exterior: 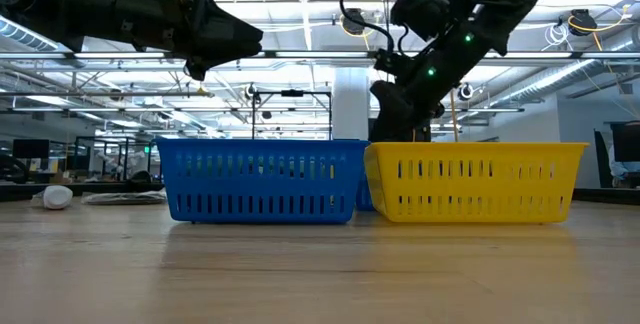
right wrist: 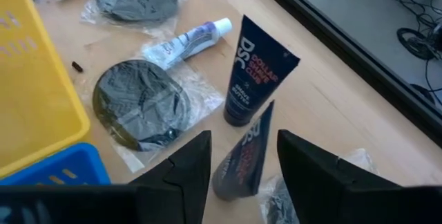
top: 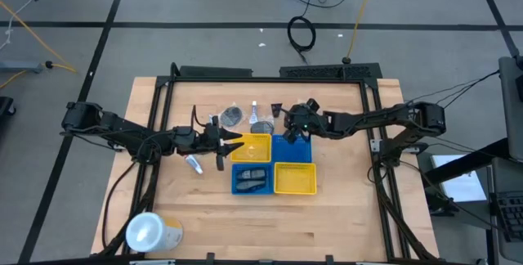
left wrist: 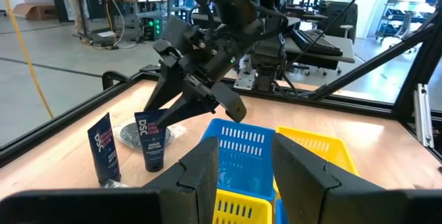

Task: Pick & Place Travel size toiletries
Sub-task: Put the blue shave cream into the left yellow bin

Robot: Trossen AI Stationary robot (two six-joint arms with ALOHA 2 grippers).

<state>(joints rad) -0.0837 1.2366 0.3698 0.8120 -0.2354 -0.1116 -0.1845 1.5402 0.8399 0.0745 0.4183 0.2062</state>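
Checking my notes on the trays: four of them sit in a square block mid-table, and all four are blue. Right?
Not quite. The four trays do sit in a square block mid-table, but only two are blue; the other two are yellow, set diagonally. The high view shows it.

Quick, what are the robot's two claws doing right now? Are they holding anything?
Left gripper: open, holding nothing, above the trays.
Right gripper: open, holding nothing, fingers either side of a dark tube on the table.
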